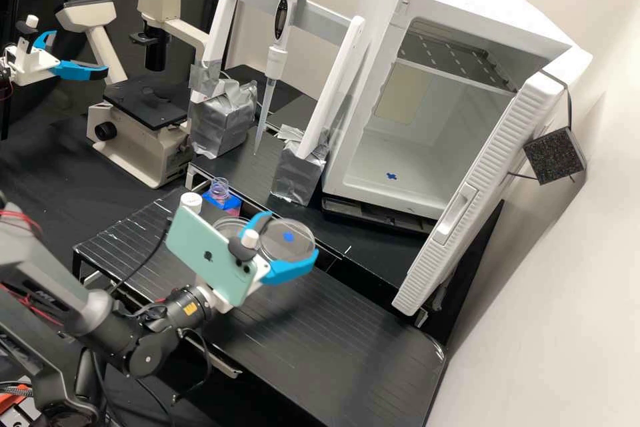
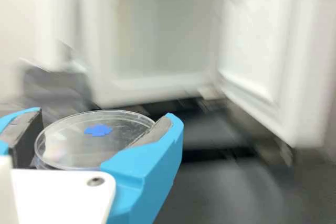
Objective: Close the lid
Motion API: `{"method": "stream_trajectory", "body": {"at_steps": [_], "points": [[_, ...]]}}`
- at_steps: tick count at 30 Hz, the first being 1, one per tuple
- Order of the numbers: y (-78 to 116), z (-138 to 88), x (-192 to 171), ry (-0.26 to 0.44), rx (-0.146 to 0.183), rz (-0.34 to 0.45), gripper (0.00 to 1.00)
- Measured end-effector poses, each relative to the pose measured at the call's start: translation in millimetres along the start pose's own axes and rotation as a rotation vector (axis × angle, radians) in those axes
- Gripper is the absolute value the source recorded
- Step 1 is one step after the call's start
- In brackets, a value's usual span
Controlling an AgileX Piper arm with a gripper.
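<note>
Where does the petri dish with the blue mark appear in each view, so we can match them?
High view: the petri dish is just below the picture's centre, in the end effector.
Wrist view: petri dish, between blue fingers.
Shared landmark: open white cabinet.

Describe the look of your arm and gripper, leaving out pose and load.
The arm is dark grey with black joints, red wires and a small yellow label near the wrist. The gripper has a white body and two bright blue, curved fingers lined with dark grey pads. A pale green phone sits mounted behind the fingers.
</note>
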Motion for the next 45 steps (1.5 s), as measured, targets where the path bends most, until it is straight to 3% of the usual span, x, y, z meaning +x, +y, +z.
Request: {"method": "stream_trajectory", "body": {"at_steps": [4,11,18,25,33,45], "points": [[-6.6,-18.0,-1.5,0.120,-0.036,-0.051,0.00],[-23.8,-22.5,4.2,0.186,-0.051,-0.172,0.00],[-32.7,-15.8,7.9,0.169,-0.060,-0.240,0.00],[-35.2,-10.3,3.9,0.157,-0.107,-0.307,0.00],[-35.7,-7.0,-2.6,0.139,-0.128,-0.366,0.00],[-30.5,-1.9,-6.0,0.092,-0.109,-0.351,0.00]]}}
